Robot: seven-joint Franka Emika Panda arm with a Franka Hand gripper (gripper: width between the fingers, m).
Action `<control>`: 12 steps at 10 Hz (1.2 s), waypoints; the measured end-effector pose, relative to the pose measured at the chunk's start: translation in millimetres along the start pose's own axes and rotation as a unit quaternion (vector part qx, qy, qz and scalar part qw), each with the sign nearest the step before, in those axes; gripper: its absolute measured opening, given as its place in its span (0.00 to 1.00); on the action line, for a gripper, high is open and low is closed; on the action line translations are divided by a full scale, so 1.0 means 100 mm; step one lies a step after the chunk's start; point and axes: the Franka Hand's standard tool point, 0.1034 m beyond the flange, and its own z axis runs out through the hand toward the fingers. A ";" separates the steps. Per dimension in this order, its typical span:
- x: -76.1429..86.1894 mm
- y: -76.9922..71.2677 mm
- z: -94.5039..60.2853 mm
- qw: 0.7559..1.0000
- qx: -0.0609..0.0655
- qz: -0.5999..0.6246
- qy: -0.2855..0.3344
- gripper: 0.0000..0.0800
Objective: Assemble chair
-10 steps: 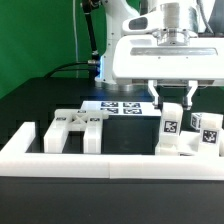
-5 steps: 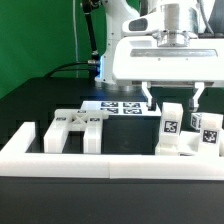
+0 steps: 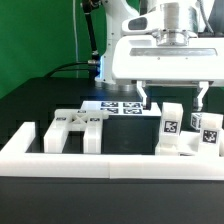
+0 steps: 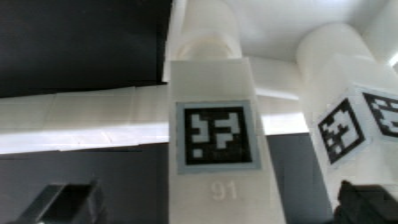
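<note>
The pincer [image 3: 174, 102] hangs fully spread, holding nothing, over an upright chair part [image 3: 171, 128]. It is likely rigid, light, smooth plastic: grip its flat sides squarely near the top.

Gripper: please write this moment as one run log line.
gripper: open | holding: nothing | position: over upright tagged chair part | contact: none

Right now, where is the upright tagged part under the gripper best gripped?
Probably its top end, from straight above: the upright part stands tall and narrow, its top free below the open gripper; neighbouring parts crowd its base.
</note>
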 end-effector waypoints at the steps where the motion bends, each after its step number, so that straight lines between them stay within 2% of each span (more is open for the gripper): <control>1: 0.03 0.03 -0.02 1.000 0.000 -0.003 -0.003 0.81; 4: 0.21 0.06 -0.05 1.000 0.003 -0.007 -0.014 0.81; 7: 0.15 0.06 -0.02 0.999 0.005 -0.008 -0.039 0.81; 8: 0.08 0.07 0.02 0.993 0.010 -0.007 -0.114 0.81; 9: 0.17 0.10 0.03 0.989 0.013 -0.002 -0.145 0.81; 10: 0.15 0.10 0.03 0.986 0.015 0.000 -0.168 0.81; 11: 0.10 0.08 0.01 0.975 0.020 0.002 -0.222 0.81; 12: 0.13 0.09 0.02 0.966 0.023 0.004 -0.257 0.81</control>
